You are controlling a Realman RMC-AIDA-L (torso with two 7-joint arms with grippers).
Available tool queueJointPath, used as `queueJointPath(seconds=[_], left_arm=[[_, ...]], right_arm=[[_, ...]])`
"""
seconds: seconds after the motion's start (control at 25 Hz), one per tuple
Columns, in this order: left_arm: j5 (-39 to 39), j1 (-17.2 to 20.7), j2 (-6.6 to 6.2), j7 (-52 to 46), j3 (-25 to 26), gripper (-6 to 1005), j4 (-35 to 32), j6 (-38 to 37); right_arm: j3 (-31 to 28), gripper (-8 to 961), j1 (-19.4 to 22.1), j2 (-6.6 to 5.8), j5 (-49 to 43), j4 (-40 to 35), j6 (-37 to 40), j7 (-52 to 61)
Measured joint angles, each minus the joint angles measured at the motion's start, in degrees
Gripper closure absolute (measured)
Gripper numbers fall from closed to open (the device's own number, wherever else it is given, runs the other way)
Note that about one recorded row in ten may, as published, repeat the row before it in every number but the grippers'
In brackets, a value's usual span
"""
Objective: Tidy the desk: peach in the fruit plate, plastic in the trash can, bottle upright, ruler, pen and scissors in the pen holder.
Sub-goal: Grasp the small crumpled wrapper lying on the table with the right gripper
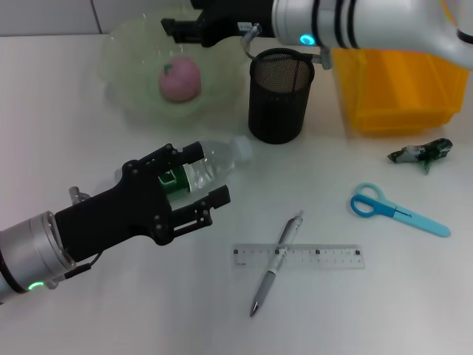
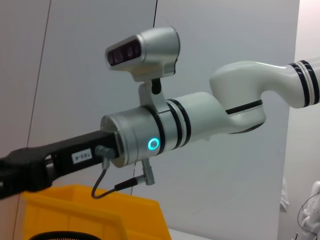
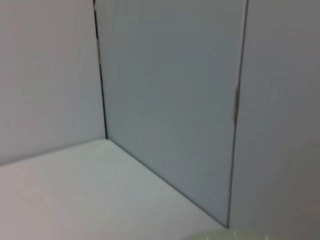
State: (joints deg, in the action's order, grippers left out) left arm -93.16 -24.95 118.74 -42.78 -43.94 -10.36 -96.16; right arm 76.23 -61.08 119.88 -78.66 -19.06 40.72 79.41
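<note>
1. Left gripper [image 1: 194,180] is clamped around the lying bottle [image 1: 214,161], hiding its middle.
2. Pen [image 1: 277,259] lies across the ruler [image 1: 298,256], scissors [image 1: 396,210] and plastic [image 1: 421,153] apart.
3. Right gripper [image 1: 176,31], fingers open, hovers above the peach [image 1: 180,80] in the fruit plate [image 1: 126,66].

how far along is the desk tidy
Done: the peach sits in the fruit plate, with the right gripper above the plate's far side. In hand: the left gripper has its fingers around the bottle, which lies on its side. Left: the plastic beside the yellow bin, and the ruler, pen and scissors, all outside the pen holder.
</note>
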Motion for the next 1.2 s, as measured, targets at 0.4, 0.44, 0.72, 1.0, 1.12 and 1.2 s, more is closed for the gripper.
queueJointPath(seconds=[0.4,0.44,0.72,1.0,1.12,1.2], left_arm=[[-0.4,0.1,0.05,0.5,0.0,230,0.2,0.0],[-0.4,0.0,0.04,0.5,0.0,230,0.2,0.0],[-0.4,-0.2,-0.04,0.5,0.0,230,0.2,0.3],[-0.4,0.0,-0.08,0.5,0.0,230,0.2,1.1],[-0.4,0.0,-0.09,0.5,-0.1,230,0.2,1.4],[-0.4,0.1,-0.09,0.3,-0.1,230,0.2,1.5]], right_arm=[[-0.4,271,13.1,-0.53,16.3,-6.6,17.8,-11.4],[-0.4,271,14.7,-0.55,17.4,-6.8,21.0,-13.6],[-2.7,271,24.6,-0.7,18.6,-6.9,35.6,-21.4],[-3.5,271,33.2,-2.55,15.3,-6.2,45.5,-23.6],[-3.6,271,35.0,-3.81,11.5,-5.5,47.1,-23.1],[-3.9,271,35.9,-4.71,8.5,-4.6,48.6,-23.1]])
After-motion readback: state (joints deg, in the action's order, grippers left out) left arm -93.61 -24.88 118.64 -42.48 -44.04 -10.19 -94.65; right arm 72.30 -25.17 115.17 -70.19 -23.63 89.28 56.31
